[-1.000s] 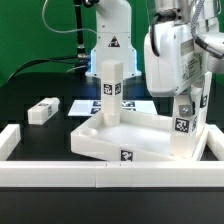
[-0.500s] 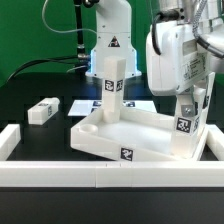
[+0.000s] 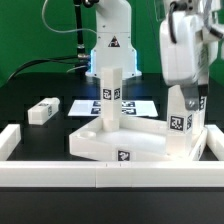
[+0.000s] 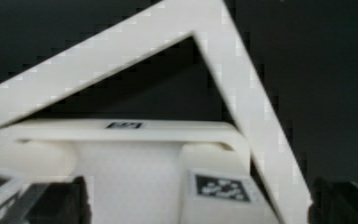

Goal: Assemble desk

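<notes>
The white desk panel (image 3: 140,140) lies flat on the black table, raised rim up, with a small tag on its front edge. One white tagged leg post (image 3: 110,95) stands upright in its far left corner. A second leg post (image 3: 178,125) stands upright at the panel's right corner. My gripper (image 3: 186,100) is at this post's top, and its jaws have opened, releasing the post. In the wrist view the post (image 4: 158,190) fills only the right part of the space between my dark fingers (image 4: 345,195), above the panel's rim (image 4: 238,80). A third leg post (image 3: 42,110) lies loose on the exterior view's left.
A long low white rail (image 3: 100,176) with L-shaped ends runs along the front of the table. The marker board (image 3: 135,103) lies flat behind the panel. The arm's white base (image 3: 110,45) stands at the back, with cables beside it.
My gripper and wrist have shifted toward the exterior view's right and turned. The right leg post's tag has shifted slightly to the left. The panel and the far left leg have shifted slightly; the loose leg has not moved.
</notes>
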### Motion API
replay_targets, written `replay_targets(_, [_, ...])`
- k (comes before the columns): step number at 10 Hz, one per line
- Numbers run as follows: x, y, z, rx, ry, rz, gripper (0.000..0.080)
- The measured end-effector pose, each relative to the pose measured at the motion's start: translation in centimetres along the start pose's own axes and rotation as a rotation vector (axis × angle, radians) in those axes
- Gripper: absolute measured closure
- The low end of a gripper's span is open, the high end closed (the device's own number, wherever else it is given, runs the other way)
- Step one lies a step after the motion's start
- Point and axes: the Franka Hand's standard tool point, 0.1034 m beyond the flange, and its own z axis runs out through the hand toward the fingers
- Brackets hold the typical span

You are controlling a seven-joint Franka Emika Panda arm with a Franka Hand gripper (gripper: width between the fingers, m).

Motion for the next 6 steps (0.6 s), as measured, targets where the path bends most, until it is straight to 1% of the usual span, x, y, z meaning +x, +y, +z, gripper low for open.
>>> replay_targets(1, [0.7,0.2,-1.5,0.007,-0.01,-0.041,0.0155])
replay_targets(2, [1.6,0.4,-2.5,0.011,-0.014,-0.078,0.0155])
replay_targets(3, [2.5,0.4,-3.0,0.014,-0.013,-0.085,0.0151])
replay_targets(4, [2.3,0.5,-2.7,0.012,-0.01,-0.087,0.0151])
replay_targets(6, [2.3,0.5,-2.6,0.011,-0.009,-0.088,0.0151])
